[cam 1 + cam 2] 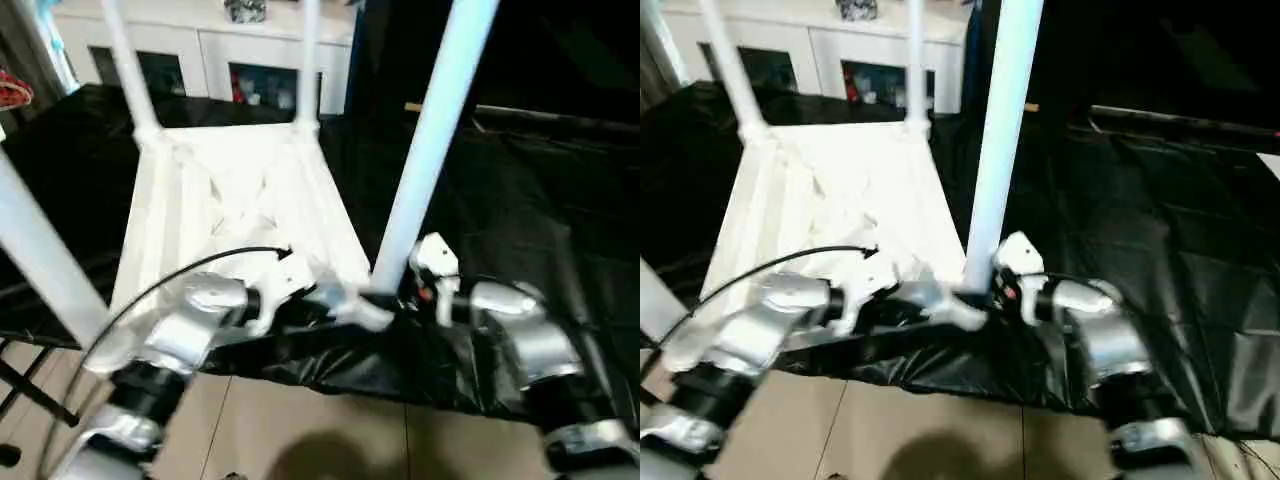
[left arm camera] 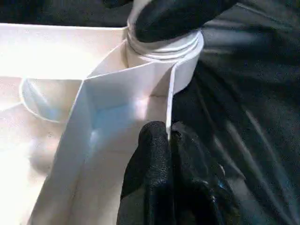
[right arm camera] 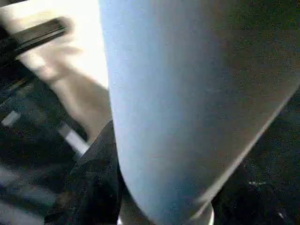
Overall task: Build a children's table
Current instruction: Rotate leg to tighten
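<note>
On tabletop (image 1: 235, 195), corner sockets hold legs (image 1: 432, 135)

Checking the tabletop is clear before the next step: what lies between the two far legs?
Only the tabletop's ribbed underside, bare, as the left eye view shows between the far-left leg and the far-right leg.

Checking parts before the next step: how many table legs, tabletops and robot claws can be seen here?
Legs standing in the tabletop's corners: 4, at the far left, far right, near right and near left
Tabletop, upside down: 1
Claws: 2, the left claw and the right claw
Total: 7
</note>
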